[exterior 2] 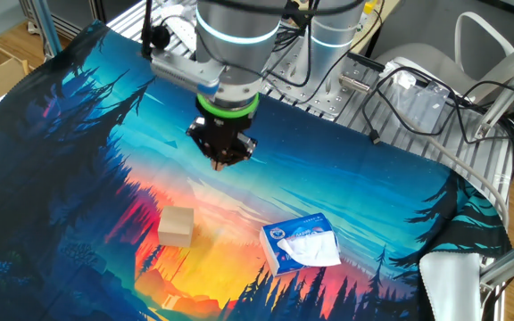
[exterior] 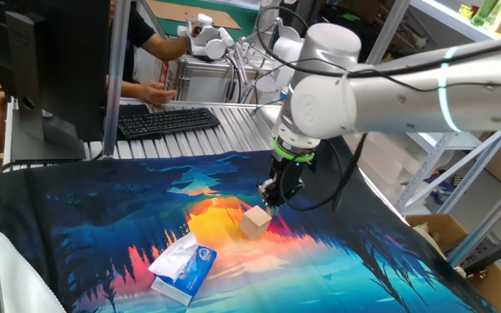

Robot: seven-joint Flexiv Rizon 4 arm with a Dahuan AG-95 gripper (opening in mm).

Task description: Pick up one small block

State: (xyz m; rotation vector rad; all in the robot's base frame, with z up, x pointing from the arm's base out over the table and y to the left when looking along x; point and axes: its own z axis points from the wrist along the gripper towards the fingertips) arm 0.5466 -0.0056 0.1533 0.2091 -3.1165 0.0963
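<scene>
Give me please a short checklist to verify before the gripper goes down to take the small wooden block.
1. Small block lies free on the cloth: ok.
2. Gripper holds nothing: ok.
3. Gripper directly above the block: not ok in the other fixed view, it hangs off to one side.
4. Jaws open wide enough: not ok, they are closed.
5. Tissue pack apart from the block: ok.

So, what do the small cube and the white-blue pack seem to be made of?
The small block looks like plain, unpainted wood: light tan, matte, with sharp edges. The tissue pack appears to be soft plastic film, white and blue, slightly glossy and wrinkled, with white paper tissue showing at its opening. Neither can be confirmed by look alone.
</scene>
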